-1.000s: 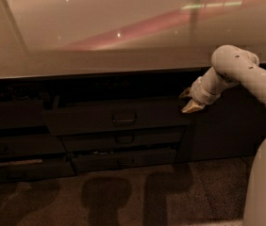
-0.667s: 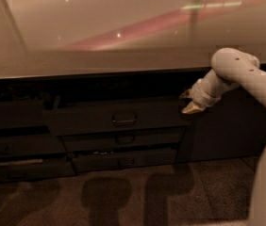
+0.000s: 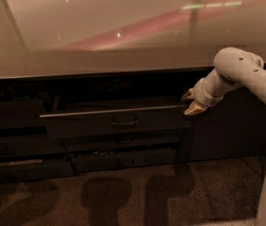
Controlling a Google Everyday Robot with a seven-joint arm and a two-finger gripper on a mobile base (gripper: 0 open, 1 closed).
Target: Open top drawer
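Note:
The top drawer (image 3: 119, 122) is the widest dark grey front under the counter, with a small bar handle (image 3: 124, 122) at its middle. It stands out a little from the cabinet, and its pale top edge shows as a thin line. My gripper (image 3: 190, 103) is at the drawer's right end, level with the top edge and far right of the handle. Its two tan fingertips (image 3: 194, 110) stand apart, one above and one below the line of the edge. It holds nothing that I can see.
A wide glossy counter (image 3: 123, 46) overhangs the drawers. Two narrower drawer fronts (image 3: 123, 161) sit under the top drawer. A dark cabinet door (image 3: 227, 131) is to the right, behind my arm. More dark fronts (image 3: 15, 149) are at the left. Speckled floor (image 3: 123, 197) lies below.
The top drawer's pale top edge now shows more plainly and the front stands slightly further out. My gripper stays at the drawer's right end.

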